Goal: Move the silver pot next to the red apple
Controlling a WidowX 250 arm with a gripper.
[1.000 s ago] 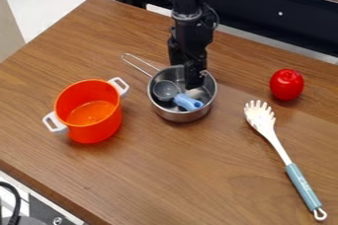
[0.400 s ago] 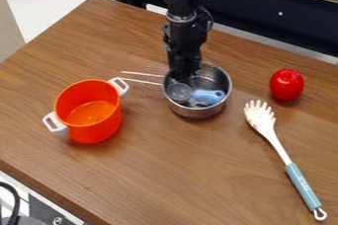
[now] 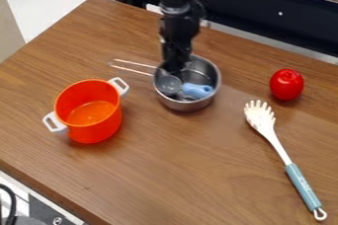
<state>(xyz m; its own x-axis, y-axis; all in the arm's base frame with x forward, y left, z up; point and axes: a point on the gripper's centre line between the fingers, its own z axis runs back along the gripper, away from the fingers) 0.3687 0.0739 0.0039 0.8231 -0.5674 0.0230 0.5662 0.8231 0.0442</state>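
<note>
We note a passable lane of bare brown wooden tabletop (image 3: 237, 63) between the round silver metal pot (image 3: 187, 105) and the glossy red apple (image 3: 286, 85). Obstacles: toothed white pasta fork with blue handle (image 3: 302, 185), camera side; orange, white-handled pot (image 3: 97, 131), view's left.

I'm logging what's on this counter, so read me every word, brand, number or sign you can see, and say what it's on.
Blue-grey handle of the white pronged spoon: faint pale marks, too small to read.
Silver pot, red apple, orange pot: no text that I can make out.
</note>
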